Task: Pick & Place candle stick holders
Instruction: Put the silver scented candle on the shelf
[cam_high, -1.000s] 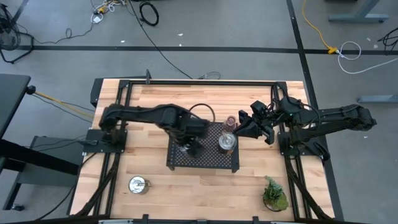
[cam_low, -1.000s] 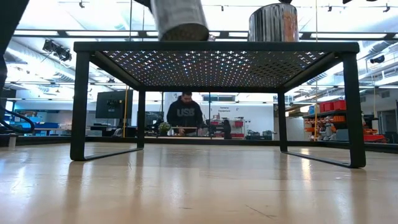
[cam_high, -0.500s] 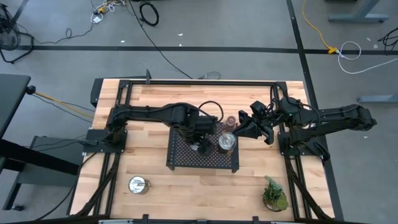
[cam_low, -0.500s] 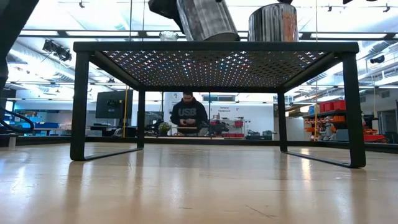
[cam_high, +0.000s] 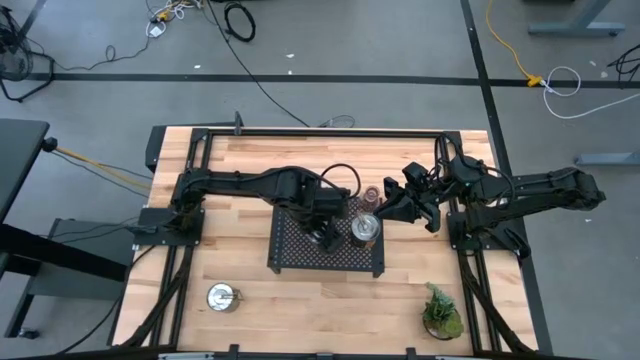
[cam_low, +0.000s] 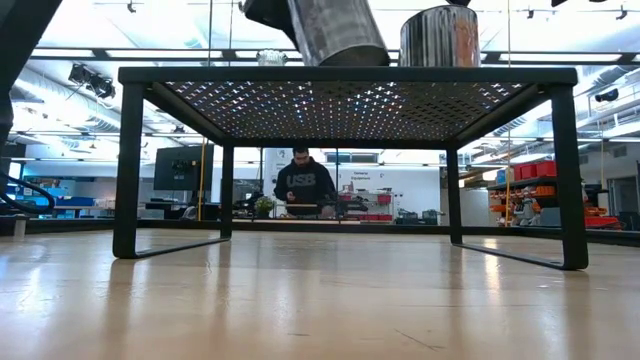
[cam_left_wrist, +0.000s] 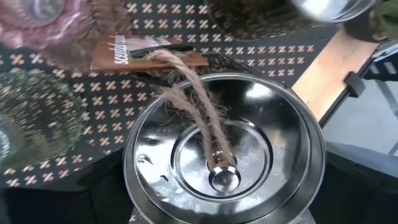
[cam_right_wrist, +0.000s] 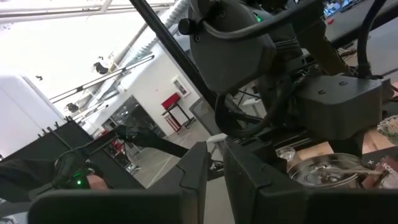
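Note:
My left gripper (cam_high: 323, 233) is over the black perforated tray (cam_high: 300, 256), shut on a shiny silver candle stick holder (cam_left_wrist: 224, 155) that has a twine loop and a brown tag in its bowl. In the low view this holder (cam_low: 335, 30) sits tilted at the tray's top. A second silver holder (cam_high: 366, 227) stands on the tray to its right. A pink glass cup (cam_left_wrist: 43, 25) and a clear glass cup (cam_left_wrist: 31, 118) stand on the tray too. A third silver holder (cam_high: 222, 297) rests on the table near the front left. My right gripper (cam_high: 405, 205) waits slightly open beyond the tray's right edge. My left gripper pinches the silver holder by its outer wall (cam_left_wrist: 134, 180), one finger (cam_left_wrist: 99, 199) on each side. The fingers come steeply from above, slanting. The holder is tilted, its bowl open toward the wrist. Whether its base touches the tray, I cannot tell.
A small green potted plant (cam_high: 441, 312) stands at the table's front right. The tray stands on thin black legs (cam_low: 128, 170). A person (cam_low: 305, 190) stands far behind the table. Bare wood lies in front of the tray.
My left gripper has carried the silver holder over the tray toward the table's right edge, closer to the second silver holder. The holder, already tilted at first, still sits tilted. In the last half second it has kept nearly still.

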